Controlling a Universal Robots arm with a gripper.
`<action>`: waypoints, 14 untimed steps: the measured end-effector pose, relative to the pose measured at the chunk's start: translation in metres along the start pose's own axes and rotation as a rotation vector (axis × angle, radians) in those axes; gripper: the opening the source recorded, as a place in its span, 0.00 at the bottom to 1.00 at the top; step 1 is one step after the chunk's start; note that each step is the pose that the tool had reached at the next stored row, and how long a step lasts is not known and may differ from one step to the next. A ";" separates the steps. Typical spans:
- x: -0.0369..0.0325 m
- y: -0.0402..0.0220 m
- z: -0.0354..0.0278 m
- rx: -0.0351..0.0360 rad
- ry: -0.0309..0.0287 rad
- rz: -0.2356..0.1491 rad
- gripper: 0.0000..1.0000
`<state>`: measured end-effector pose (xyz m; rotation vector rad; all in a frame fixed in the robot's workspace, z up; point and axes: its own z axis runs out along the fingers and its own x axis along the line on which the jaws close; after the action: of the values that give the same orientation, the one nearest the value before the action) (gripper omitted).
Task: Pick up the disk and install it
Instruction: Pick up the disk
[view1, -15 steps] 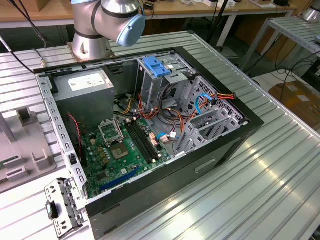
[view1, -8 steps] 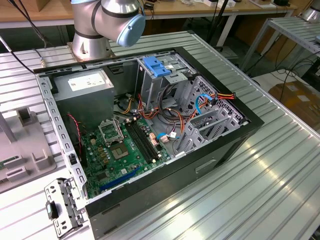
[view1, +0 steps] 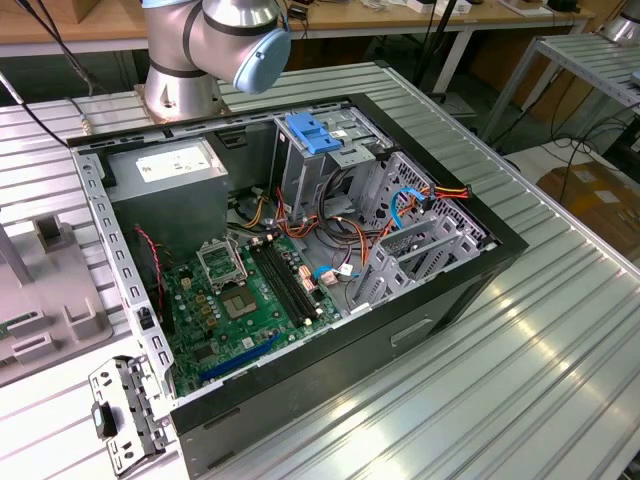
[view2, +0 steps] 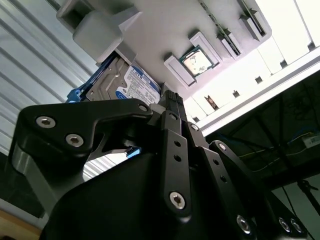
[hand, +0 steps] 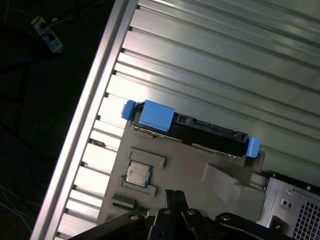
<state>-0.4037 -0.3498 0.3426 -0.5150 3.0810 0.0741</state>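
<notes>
The open computer case (view1: 455, 285) lies on its side on the ribbed aluminium table (view1: 520, 380). Inside it are a green motherboard (view1: 240, 300), a tangle of coloured cables and a grey power-supply box (view1: 165, 172), with a light-blue slotted bracket (view1: 312, 132) on top of the drive cage. The arm's silver base (view1: 180, 80) stands at the exterior view's upper left, and a loose perforated metal bracket (view1: 125, 410) lies at its lower left. The grey moulded holder (view1: 40, 290) is cut off by the exterior view's left edge. In both wrist views the disk (hand: 212, 132) (view2: 137, 84) stands on edge in a slot along that holder's rim, with blue plastic rails framing its dark metal body. Its white label faces the second wrist camera and is partly hidden behind the gripper's black linkage. A square chip (hand: 138, 174) (view2: 197, 61) sits in a shallow pocket just beside it. The gripper (hand: 174, 194) (view2: 172, 96) hangs over the holder near the disk without touching it. Its jaws look pressed together on nothing, though the angle is steep.
</notes>
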 end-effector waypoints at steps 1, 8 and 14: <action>0.0000 0.0000 0.0000 -0.0002 0.0003 -0.008 0.11; 0.0000 0.0000 0.0000 -0.0015 0.0026 -0.061 0.11; 0.0000 0.0000 0.0000 -0.0027 0.0048 -0.110 0.11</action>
<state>-0.4037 -0.3498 0.3426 -0.6841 3.0506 0.0755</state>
